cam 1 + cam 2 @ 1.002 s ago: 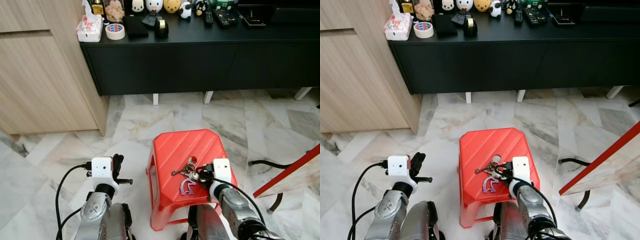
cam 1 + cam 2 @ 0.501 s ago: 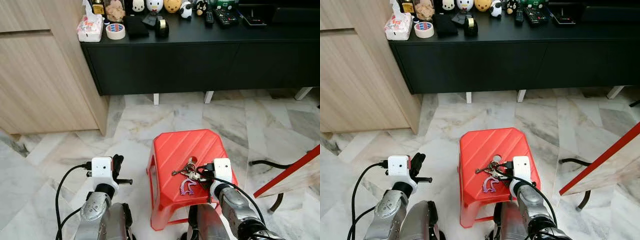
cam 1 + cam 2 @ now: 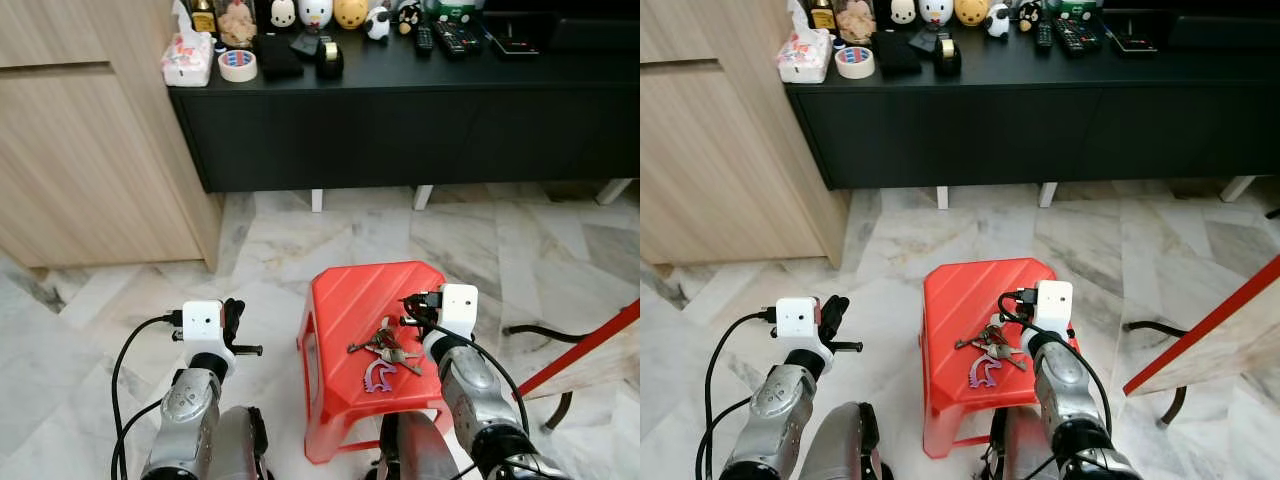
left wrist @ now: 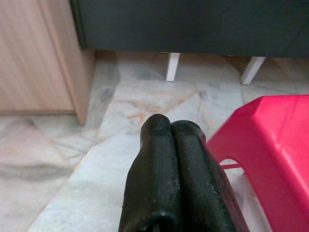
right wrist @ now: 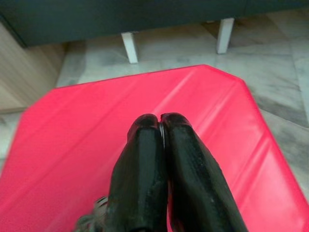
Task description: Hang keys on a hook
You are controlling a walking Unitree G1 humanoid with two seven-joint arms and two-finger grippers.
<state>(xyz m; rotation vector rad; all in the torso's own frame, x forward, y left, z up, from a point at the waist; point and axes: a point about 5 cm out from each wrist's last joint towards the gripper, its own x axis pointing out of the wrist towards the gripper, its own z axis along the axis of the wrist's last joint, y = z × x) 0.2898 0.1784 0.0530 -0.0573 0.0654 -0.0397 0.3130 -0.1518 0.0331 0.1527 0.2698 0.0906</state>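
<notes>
Keys (image 3: 385, 343) lie on red stool (image 3: 345, 300), lower centre. Right gripper (image 5: 158, 121) and left gripper (image 4: 170, 126): fingers pressed together, empty.

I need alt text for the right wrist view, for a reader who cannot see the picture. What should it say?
The right gripper, its two long black fingers pressed shut, hovers over the top of a red plastic stool. A bit of the metal bunch of keys shows beside the fingers. Beyond the stool lie a marble floor and the white legs of a dark cabinet.
</notes>
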